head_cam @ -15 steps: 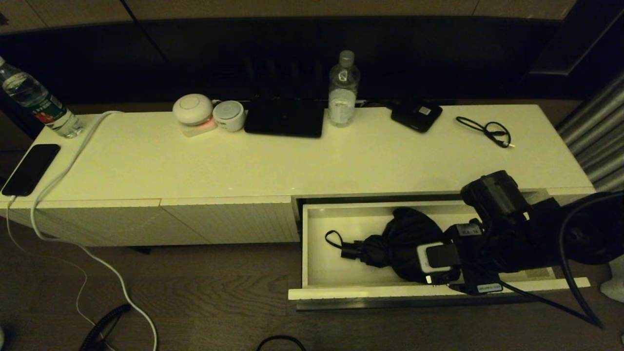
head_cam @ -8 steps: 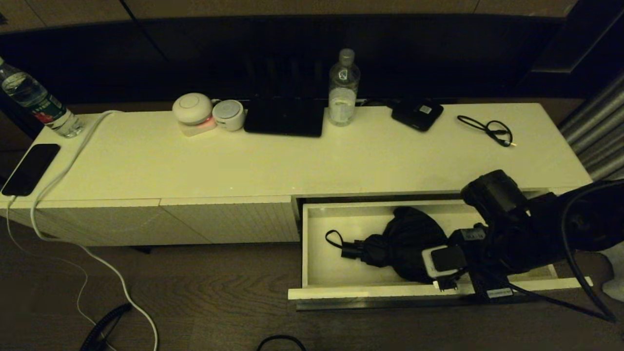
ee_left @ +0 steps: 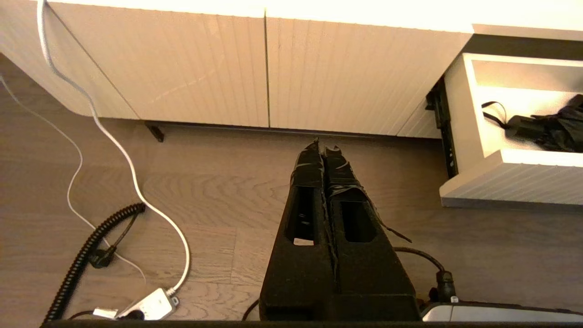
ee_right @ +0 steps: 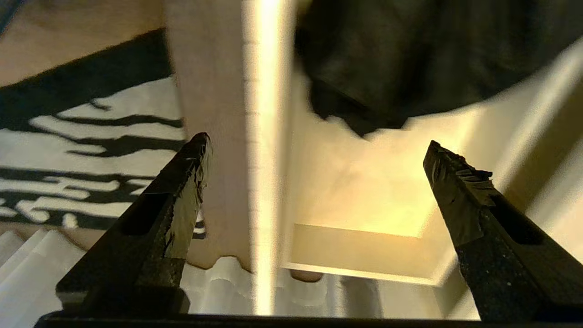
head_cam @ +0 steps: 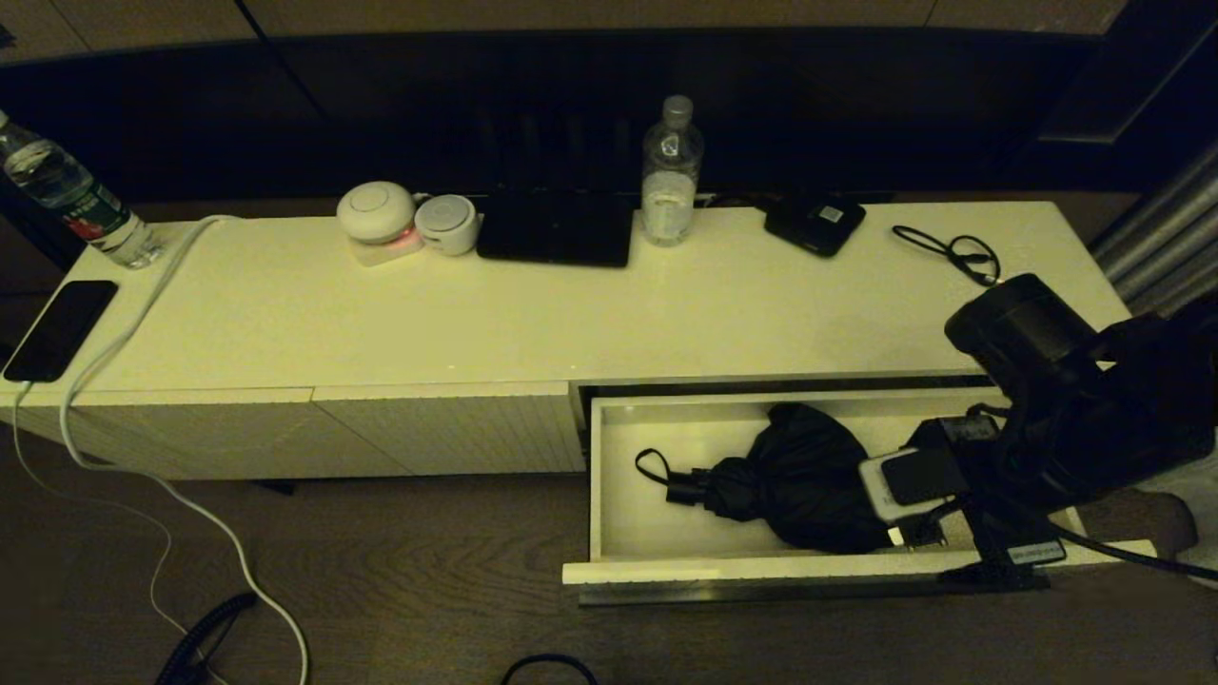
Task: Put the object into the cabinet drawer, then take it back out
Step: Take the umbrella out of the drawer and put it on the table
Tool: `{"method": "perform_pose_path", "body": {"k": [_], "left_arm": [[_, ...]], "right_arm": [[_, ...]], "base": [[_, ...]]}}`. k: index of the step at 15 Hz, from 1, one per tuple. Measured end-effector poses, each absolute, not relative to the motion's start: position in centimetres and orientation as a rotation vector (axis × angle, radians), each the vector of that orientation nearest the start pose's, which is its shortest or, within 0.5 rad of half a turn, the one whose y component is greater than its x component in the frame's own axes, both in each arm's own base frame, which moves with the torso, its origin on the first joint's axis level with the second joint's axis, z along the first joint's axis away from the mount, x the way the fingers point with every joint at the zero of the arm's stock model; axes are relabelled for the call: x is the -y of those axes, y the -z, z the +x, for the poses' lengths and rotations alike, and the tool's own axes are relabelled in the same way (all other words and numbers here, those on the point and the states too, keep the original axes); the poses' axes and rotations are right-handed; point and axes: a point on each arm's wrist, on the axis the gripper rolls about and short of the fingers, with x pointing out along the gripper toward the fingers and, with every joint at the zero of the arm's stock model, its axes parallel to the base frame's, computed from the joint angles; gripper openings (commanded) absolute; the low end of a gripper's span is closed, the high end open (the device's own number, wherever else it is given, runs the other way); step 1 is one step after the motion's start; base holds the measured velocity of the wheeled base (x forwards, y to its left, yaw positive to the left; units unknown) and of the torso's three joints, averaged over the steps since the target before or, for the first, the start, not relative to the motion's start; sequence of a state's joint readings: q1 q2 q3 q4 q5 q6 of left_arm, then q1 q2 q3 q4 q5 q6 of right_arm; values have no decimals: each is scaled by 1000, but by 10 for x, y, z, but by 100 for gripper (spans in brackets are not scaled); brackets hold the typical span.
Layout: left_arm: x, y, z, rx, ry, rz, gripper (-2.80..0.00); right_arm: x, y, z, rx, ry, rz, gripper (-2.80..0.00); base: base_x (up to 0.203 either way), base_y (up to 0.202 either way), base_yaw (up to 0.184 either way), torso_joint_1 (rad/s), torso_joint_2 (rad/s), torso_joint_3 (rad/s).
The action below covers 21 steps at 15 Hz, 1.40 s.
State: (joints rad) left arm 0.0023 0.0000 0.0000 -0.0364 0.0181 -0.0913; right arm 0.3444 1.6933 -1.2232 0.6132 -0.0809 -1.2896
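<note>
White cabinet drawer (head_cam: 609,561) holds the umbrella (head_cam: 799,476); my wide-open right gripper (ee_right: 314,157) hangs beside it, left gripper (ee_left: 324,148) closed.

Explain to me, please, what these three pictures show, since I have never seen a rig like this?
They come from a two-armed robot facing a low cabinet. The wide picture is from a camera on its head; the other two are from cameras on its wrists, looking out along the fingers.

The drawer is pulled open, and a folded black umbrella lies inside. The right gripper hangs open at the drawer's right end, one finger outside its front wall, and holds nothing; the umbrella lies just ahead of it. The left gripper is shut and empty, parked low over the floor.

On the cabinet stand two bottles, a phone, two small round devices, a dark flat box and a cable.
</note>
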Motion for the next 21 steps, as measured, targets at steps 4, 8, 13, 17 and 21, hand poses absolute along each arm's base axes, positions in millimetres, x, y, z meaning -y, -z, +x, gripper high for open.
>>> {"method": "perform_pose_path", "body": {"k": [4, 8, 13, 17, 21], "left_arm": [[0, -79, -23, 37, -19, -92, -280], [0, -79, -23, 37, -19, -92, -280], [0, -79, -23, 37, -18, -92, -280], [0, -79, -23, 37, -19, -92, -280], [0, -79, -23, 37, -19, -92, -280]], "right_arm": [[-92, -185, 288, -798, -904, -1354, 0], [-92, -163, 310, -830, -927, -1325, 0], [-88, -154, 322, -853, -935, -1299, 0], [-84, -156, 329, -836, -915, -1287, 0], [-83, -157, 330, -832, -914, -1284, 0]], "base": [[0, 0, 0, 0, 0, 0], [0, 0, 0, 0, 0, 0], [0, 0, 0, 0, 0, 0], [0, 0, 0, 0, 0, 0], [0, 0, 0, 0, 0, 0]]}}
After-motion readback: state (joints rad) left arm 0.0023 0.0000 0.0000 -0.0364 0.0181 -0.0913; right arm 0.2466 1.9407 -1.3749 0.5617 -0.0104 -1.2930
